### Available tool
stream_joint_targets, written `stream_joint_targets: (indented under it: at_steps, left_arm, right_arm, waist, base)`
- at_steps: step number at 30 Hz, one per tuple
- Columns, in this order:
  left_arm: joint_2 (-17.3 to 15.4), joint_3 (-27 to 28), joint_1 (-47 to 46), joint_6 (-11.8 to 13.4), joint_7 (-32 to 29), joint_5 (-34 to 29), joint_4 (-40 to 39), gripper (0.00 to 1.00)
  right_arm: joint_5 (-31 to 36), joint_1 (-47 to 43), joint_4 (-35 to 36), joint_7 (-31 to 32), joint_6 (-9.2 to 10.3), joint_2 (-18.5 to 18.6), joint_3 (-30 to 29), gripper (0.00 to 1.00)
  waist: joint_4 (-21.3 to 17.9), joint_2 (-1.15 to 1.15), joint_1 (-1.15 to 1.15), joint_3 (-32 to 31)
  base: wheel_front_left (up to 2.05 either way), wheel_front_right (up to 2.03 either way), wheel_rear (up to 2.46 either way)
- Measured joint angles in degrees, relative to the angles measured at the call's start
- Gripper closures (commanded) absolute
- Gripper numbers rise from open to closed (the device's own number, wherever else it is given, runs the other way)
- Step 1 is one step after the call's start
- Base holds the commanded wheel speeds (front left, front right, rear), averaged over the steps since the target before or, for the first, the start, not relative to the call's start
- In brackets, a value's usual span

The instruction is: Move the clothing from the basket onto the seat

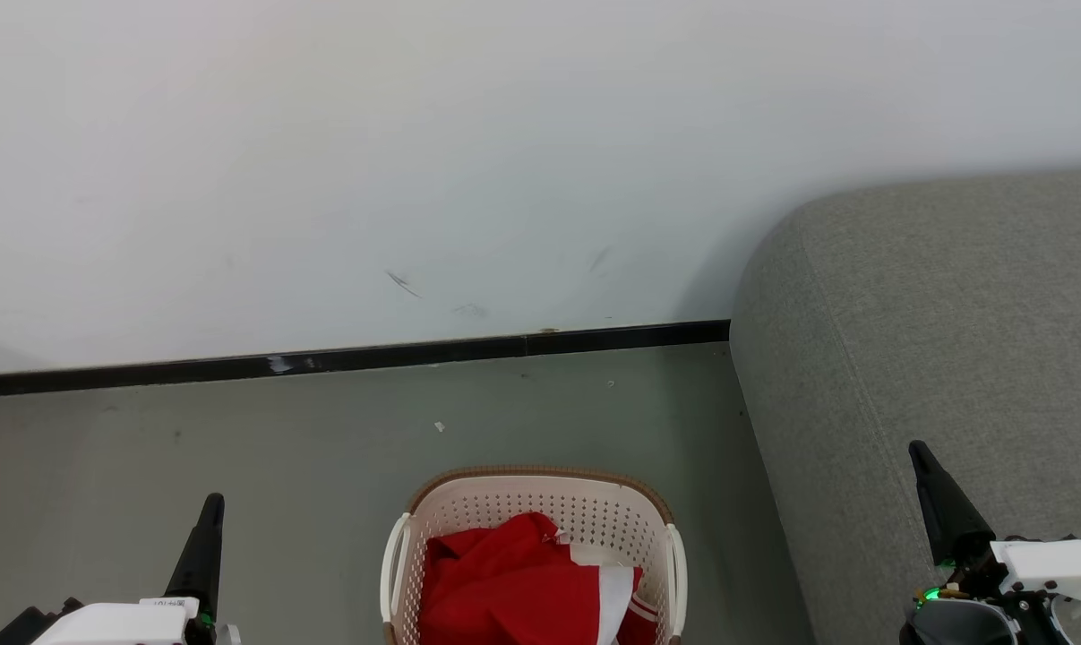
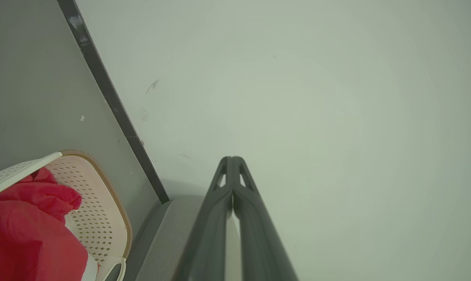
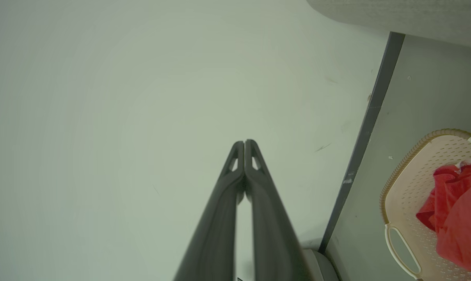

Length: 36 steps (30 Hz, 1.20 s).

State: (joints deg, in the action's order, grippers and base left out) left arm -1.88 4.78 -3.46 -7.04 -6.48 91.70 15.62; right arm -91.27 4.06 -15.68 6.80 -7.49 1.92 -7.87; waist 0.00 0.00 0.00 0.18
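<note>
Nothing done yet: clothing [image 1: 504, 582] heaped in basket [image 1: 540, 472] beside seat [image 1: 934, 313]; left pincer [image 1: 210, 509] and right pincer [image 1: 922, 459] both pressed together, holding nothing; pick-up and transfer outstanding.

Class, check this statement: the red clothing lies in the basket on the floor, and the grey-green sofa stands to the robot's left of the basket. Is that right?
No. The sofa stands to the robot's right of the basket, as the head view shows. The red clothing does lie in the basket on the floor.
</note>
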Motion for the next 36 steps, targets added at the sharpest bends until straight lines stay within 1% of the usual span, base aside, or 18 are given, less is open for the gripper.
stream_joint_targets:
  at_steps: [3, 4, 12, 19, 28, 32, 36]
  left_arm:
    - [0.00, 0.00, 0.00, 0.00, 0.00, 0.00, 0.00, 1.00]
    - [0.00, 0.00, 0.00, 0.00, 0.00, 0.00, 0.00, 0.00]
    - [2.19, -0.53, 3.54, 0.19, 0.02, -0.01, 3.83, 0.00]
    - [2.07, -1.02, 3.66, 0.19, 1.11, -0.21, 3.59, 0.00]
    - [1.92, -1.91, 3.65, 0.19, 3.04, -0.99, 2.91, 0.00]
    - [1.83, -2.21, 3.64, 0.19, 3.66, -1.79, 2.61, 0.00]
    - [1.47, -2.83, 3.63, 0.18, 4.88, -3.13, 2.42, 0.00]
  right_arm:
    - [0.00, 0.00, 0.00, 0.00, 0.00, 0.00, 0.00, 1.00]
    - [0.00, 0.00, 0.00, 0.00, 0.00, 0.00, 0.00, 0.00]
    - [0.08, -4.27, -3.72, 0.01, 0.00, -1.88, 0.16, 0.00]
    - [0.22, -4.40, -2.93, -1.13, -0.01, -1.82, 0.36, 0.00]
    - [2.50, -4.40, -1.38, -3.07, -0.01, -1.57, 1.20, 0.00]
    - [4.67, -4.41, -0.67, -4.02, -0.01, -0.82, 1.70, 0.00]
    - [7.32, -4.40, 0.18, -4.88, -0.01, 0.18, 2.46, 0.00]
  waist:
    - [0.00, 0.00, 0.00, 0.00]
    - [0.00, 0.00, 0.00, 0.00]
    - [-0.01, 0.00, 0.00, 0.02]
    - [-0.03, 0.00, 0.00, 0.13]
    - [-0.06, 0.00, 0.03, 0.20]
    - [-0.11, 0.00, 0.12, 0.15]
    - [-0.17, 0.00, 0.27, 0.05]
  base:
    - [0.00, 0.00, 0.00]
    - [0.00, 0.00, 0.00]
    - [0.00, 0.00, 0.00]
    - [0.00, 0.00, 0.00]
    - [0.00, 0.00, 0.00]
    - [0.00, 0.00, 0.00]
    - [0.00, 0.00, 0.00]
